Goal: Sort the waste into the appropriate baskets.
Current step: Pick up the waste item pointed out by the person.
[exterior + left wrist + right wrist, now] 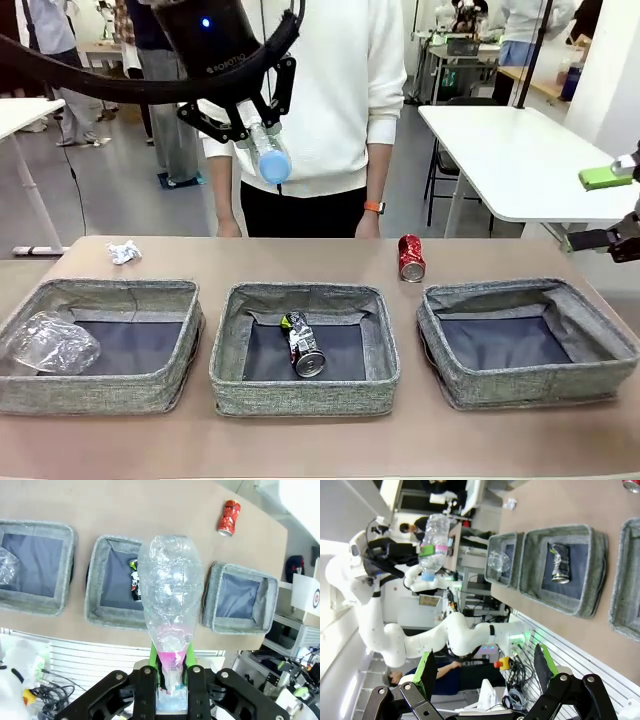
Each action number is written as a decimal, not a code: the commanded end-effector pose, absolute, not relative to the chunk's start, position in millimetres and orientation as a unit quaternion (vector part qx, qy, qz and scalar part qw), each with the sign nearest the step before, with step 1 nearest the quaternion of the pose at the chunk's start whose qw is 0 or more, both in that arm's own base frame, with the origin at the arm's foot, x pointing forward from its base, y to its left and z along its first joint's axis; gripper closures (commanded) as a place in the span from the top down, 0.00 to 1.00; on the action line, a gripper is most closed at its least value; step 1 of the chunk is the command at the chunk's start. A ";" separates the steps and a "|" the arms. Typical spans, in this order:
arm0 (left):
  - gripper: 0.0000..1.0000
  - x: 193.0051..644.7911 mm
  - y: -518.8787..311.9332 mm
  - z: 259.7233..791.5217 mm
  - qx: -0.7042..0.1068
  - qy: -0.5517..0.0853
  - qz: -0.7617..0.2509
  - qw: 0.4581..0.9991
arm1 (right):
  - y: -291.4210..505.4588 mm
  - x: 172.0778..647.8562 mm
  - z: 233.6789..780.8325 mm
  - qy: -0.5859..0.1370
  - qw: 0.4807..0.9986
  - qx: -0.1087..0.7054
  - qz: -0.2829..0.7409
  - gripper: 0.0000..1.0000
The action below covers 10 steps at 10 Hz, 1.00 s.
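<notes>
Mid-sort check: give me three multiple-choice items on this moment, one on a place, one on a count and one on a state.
1. Where does the black-silver can lie?
A) left basket
B) middle basket
C) right basket

2. How many baskets hold nothing?
A) one
B) two
C) three

3. The left gripper is:
A) open
B) shut on the clear plastic bottle
C) shut on nothing

Answers:
1. B, the can lies on the middle basket's dark bottom.
2. A, the right basket is bare, while the left basket holds a crushed clear bottle.
3. B, the left wrist view shows its fingers clamped on the bottle.
</notes>
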<state>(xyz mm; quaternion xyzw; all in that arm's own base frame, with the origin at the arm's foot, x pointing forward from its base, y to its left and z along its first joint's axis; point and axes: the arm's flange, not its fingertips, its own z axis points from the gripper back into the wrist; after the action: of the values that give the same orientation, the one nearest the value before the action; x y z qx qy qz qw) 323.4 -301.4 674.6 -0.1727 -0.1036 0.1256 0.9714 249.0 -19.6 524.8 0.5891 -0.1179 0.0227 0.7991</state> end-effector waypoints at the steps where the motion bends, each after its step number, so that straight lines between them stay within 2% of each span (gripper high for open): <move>1: 0.00 352.7 -316.7 650.6 -0.162 -0.083 0.118 0.976 | -16.7 252.7 527.2 -0.125 0.797 0.591 0.025 1.00; 3: 0.00 352.7 -316.7 650.6 -0.162 -0.083 0.118 0.976 | -16.7 252.7 527.2 -0.125 0.797 0.591 0.025 1.00; 4: 0.21 343.8 -311.5 651.4 -0.157 -0.089 0.129 0.975 | -16.7 252.7 527.2 -0.125 0.797 0.591 0.025 1.00; 5: 0.21 333.4 -323.4 678.1 -0.212 -0.105 0.095 0.967 | -16.7 252.7 527.2 -0.125 0.797 0.591 0.025 1.00; 6: 0.21 320.3 -334.9 715.5 -0.222 -0.134 0.092 0.961 | -16.7 252.7 527.2 -0.125 0.797 0.591 0.025 1.00; 7: 0.21 307.3 -346.6 741.6 -0.212 -0.152 0.077 0.962 | -16.7 252.7 527.2 -0.125 0.797 0.591 0.025 1.00; 9: 0.21 284.5 -366.9 785.7 -0.206 -0.138 0.029 0.968 | -16.7 252.7 527.2 -0.125 0.797 0.591 0.025 1.00; 10: 0.21 280.1 -371.9 796.9 -0.178 -0.150 0.018 0.972 | -16.7 252.7 527.2 -0.125 0.797 0.591 0.025 1.00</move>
<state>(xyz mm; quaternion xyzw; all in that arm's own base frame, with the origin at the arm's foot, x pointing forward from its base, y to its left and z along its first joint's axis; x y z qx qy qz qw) 263.4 -365.5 790.2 -0.2121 -0.1492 0.0298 0.9653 249.0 -19.4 524.8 0.5890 -0.1179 0.0229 0.7992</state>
